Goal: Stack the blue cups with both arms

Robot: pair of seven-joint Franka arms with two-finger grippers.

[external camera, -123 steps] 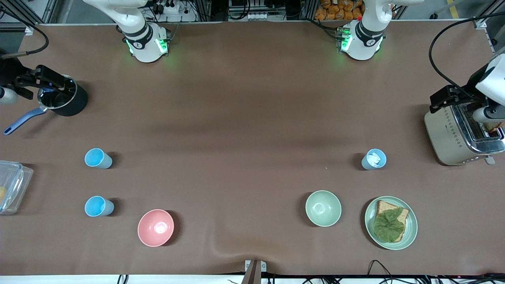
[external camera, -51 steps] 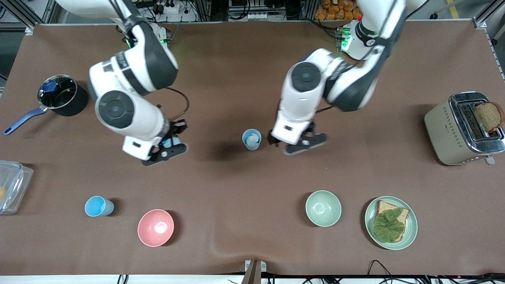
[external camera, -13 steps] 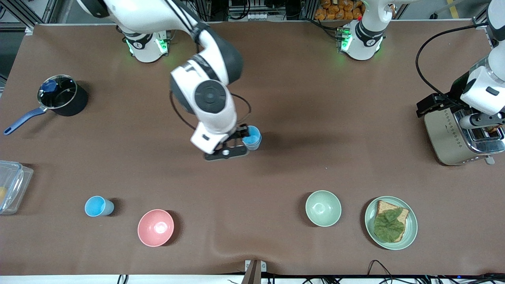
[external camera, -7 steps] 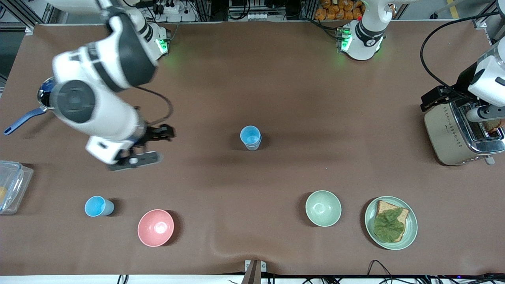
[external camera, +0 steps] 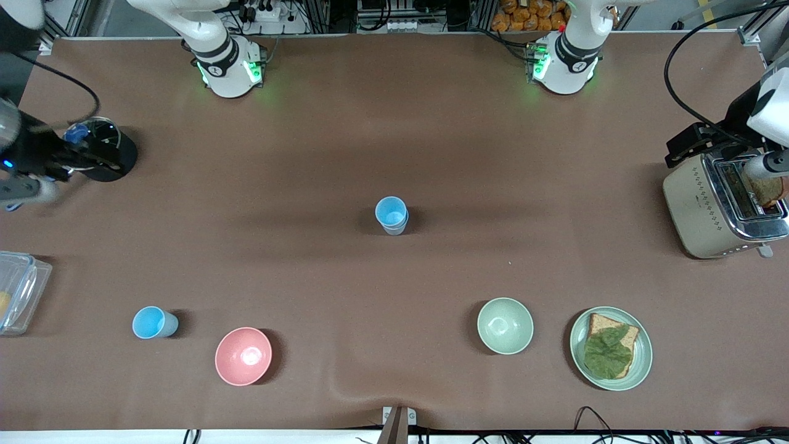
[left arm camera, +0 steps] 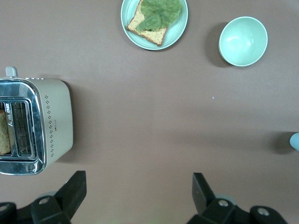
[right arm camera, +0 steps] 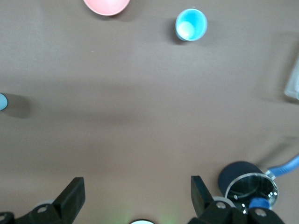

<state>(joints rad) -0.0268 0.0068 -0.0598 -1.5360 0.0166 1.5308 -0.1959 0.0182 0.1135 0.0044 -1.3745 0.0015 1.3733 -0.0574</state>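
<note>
Two blue cups (external camera: 391, 215) stand nested as one stack in the middle of the table; its edge shows in the left wrist view (left arm camera: 295, 141) and the right wrist view (right arm camera: 2, 101). A third blue cup (external camera: 151, 323) stands alone toward the right arm's end, beside the pink bowl, and shows in the right wrist view (right arm camera: 191, 24). My right gripper (right arm camera: 136, 192) is open and empty, high up by the black pot. My left gripper (left arm camera: 138, 189) is open and empty, high up beside the toaster.
A pink bowl (external camera: 243, 356), a pale green bowl (external camera: 505, 325) and a plate with bread and lettuce (external camera: 610, 348) lie near the front camera. A black pot (external camera: 102, 154) and a clear container (external camera: 15, 290) are at the right arm's end, a toaster (external camera: 721, 206) at the left arm's.
My right arm set a blue cup into the middle cup, let go and swung back to the pot end. The left arm stays over the toaster.
</note>
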